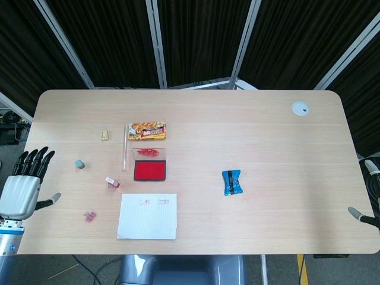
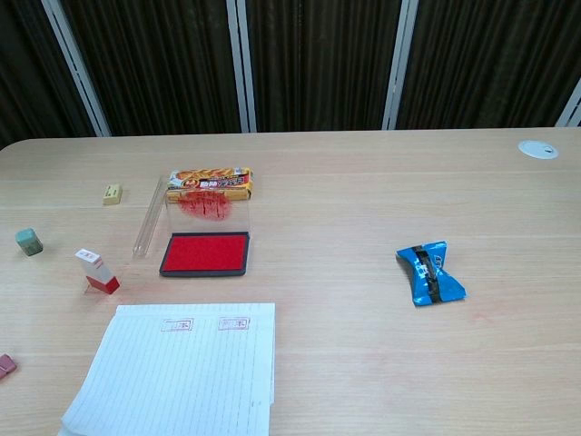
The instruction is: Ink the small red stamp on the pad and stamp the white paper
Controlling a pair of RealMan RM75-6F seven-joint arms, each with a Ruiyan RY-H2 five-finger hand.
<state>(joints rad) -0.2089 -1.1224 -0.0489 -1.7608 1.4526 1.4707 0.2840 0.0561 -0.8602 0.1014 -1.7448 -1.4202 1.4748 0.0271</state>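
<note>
The small red stamp (image 1: 112, 182) (image 2: 96, 271), with its white top, stands on the table left of the ink pad (image 1: 149, 171) (image 2: 205, 253). The pad lies open with its red surface showing and its clear lid raised behind it. The white lined paper (image 1: 148, 216) (image 2: 182, 368) lies in front of the pad and carries two red stamp marks near its top edge. My left hand (image 1: 24, 181) hovers at the table's left edge, fingers straight and apart, holding nothing. Of my right hand (image 1: 363, 216) only parts show at the right edge.
A yellow snack box (image 1: 146, 130) sits behind the pad, with a clear rod (image 1: 124, 148) to the pad's left. A yellow eraser (image 1: 104, 136), a grey-green block (image 1: 79, 164) and a pink clip (image 1: 89, 216) lie at the left. A blue packet (image 1: 231, 181) lies right of centre.
</note>
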